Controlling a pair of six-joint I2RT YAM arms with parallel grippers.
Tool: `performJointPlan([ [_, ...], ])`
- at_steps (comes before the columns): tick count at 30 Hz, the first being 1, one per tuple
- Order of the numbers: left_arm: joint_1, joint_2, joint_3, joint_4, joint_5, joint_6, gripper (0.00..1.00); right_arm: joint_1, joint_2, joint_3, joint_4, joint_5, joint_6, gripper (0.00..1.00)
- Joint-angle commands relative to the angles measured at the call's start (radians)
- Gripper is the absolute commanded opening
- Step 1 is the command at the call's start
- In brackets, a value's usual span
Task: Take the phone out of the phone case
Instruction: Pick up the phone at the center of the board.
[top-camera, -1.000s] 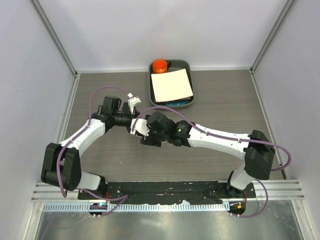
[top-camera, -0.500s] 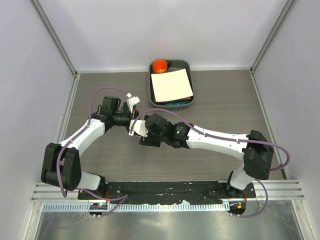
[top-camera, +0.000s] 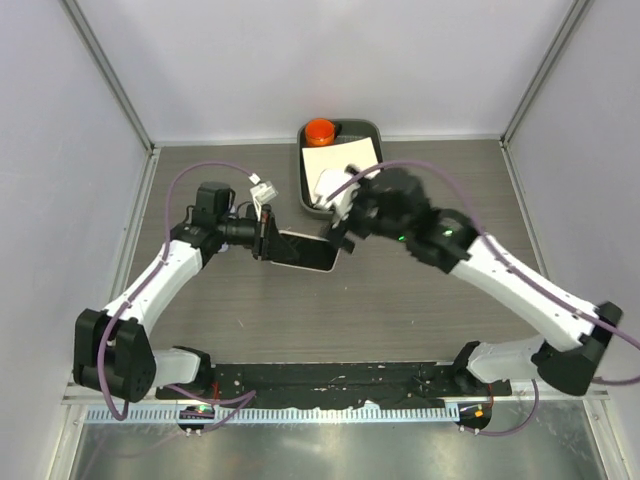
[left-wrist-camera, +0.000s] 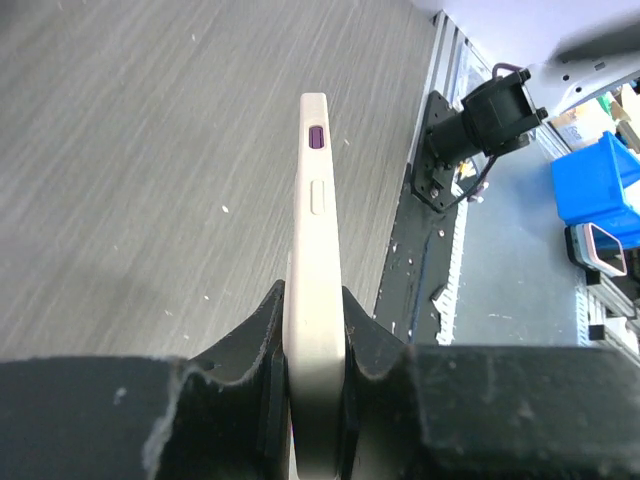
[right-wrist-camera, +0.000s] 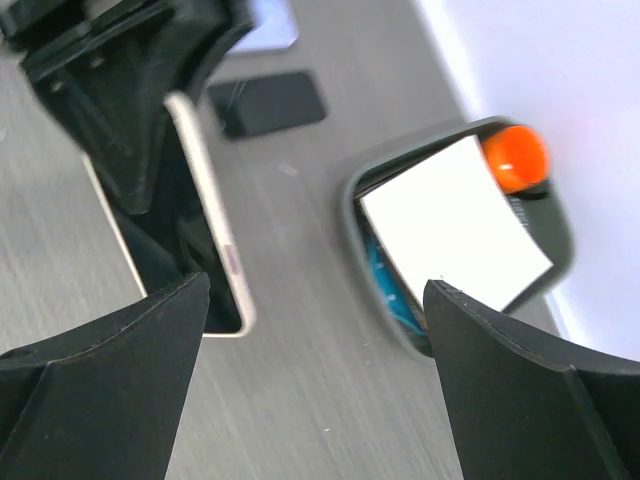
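One step looks done and the main one is left. The left claw (left-wrist-camera: 315, 320) is closed tight on the phone case (left-wrist-camera: 314, 200), pinching one end by its two broad faces. The rest juts out from the fingers and seems to be lifted off the desk (top-camera: 420, 300). In the left wrist view the case is edge-on, a cream rim with a purple button and a side slot. In the top view the dark face of the phone (top-camera: 306, 252) fills the pale frame of the case. No gap or lifted corner shows between the two, so by my reading the phone sits fully inside.

The right claw (right-wrist-camera: 320, 380) is spread wide with nothing between its fingers. It hangs over the near corner of the grey tray (top-camera: 303, 190), near the free end of the case but apart from it. In the right wrist view the case stands off to one side of the fingers, not between them. The tray holds a white sheet (top-camera: 352, 160) and an orange round thing (top-camera: 320, 131), neither part of this job.

So the case is secured and held out. What remains, as I judge it, is to bring the right claw onto the free end, work the phone loose from the rim, and draw it clear
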Motion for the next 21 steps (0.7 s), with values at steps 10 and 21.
performJointPlan([
  [10,-0.004,-0.023,0.083,0.843,0.096,-0.656,0.00,-0.396,-0.165,-0.008,0.239,-0.510,0.458,0.92],
  [21,-0.005,-0.107,-0.167,1.203,-0.073,-0.840,0.00,-0.568,-0.051,-0.151,0.839,-0.800,1.101,0.83],
])
